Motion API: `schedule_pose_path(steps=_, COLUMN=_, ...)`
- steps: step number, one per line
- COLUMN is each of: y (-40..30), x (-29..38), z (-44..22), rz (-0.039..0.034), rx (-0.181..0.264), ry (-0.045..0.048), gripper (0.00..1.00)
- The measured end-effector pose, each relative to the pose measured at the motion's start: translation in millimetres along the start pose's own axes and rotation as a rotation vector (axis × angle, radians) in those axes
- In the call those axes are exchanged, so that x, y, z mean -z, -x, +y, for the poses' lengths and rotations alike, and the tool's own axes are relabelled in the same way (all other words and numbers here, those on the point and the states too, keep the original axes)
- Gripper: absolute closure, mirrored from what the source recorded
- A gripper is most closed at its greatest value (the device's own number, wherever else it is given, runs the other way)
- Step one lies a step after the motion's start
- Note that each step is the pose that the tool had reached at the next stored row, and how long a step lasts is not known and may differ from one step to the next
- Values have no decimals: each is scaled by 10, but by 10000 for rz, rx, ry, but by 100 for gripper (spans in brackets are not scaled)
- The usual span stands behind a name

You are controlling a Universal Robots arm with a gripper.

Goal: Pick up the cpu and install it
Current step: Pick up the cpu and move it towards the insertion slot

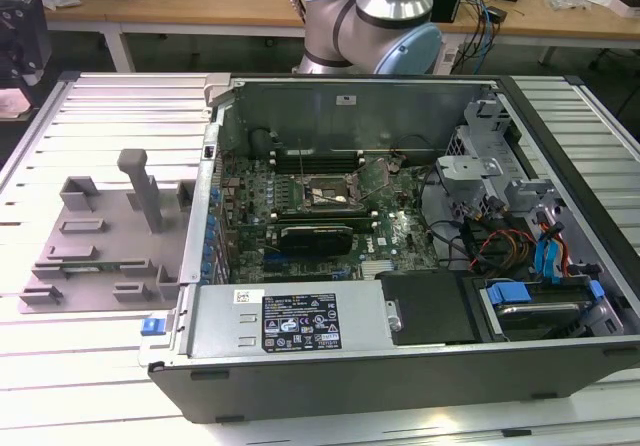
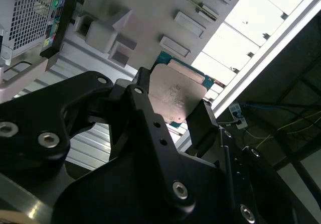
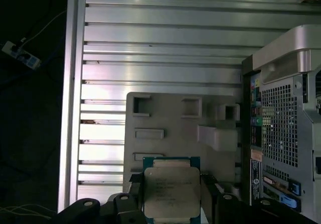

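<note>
The slatted metal table [image 1: 80,386] bears a grey tray [image 1: 100,206] and a computer case [image 1: 400,371].

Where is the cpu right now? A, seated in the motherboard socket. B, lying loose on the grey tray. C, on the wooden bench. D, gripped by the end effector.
D: in both wrist views the end effector clamps the cpu by its edges, above the grey tray.

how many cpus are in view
1. The cpu is clamped in the gripper in both wrist views, with the grey fixture tray behind it. Another could sit hidden in the socket.
</note>
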State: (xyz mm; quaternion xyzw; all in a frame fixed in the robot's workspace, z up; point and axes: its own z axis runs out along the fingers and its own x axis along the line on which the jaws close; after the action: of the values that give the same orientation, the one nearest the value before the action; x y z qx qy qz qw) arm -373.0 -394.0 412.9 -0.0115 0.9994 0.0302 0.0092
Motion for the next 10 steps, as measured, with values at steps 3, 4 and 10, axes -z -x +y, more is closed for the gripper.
schedule_pose_path(steps=3, y=33, x=-1, z=-1, rz=-1, rx=0, ry=1, gripper=46)
schedule_pose_path(steps=4, y=54, x=-1, z=-2, rz=-1, rx=1, ry=0, gripper=46)
schedule_pose_path(steps=10, y=110, x=-2, z=-3, rz=-1, rx=0, ry=0, gripper=46)
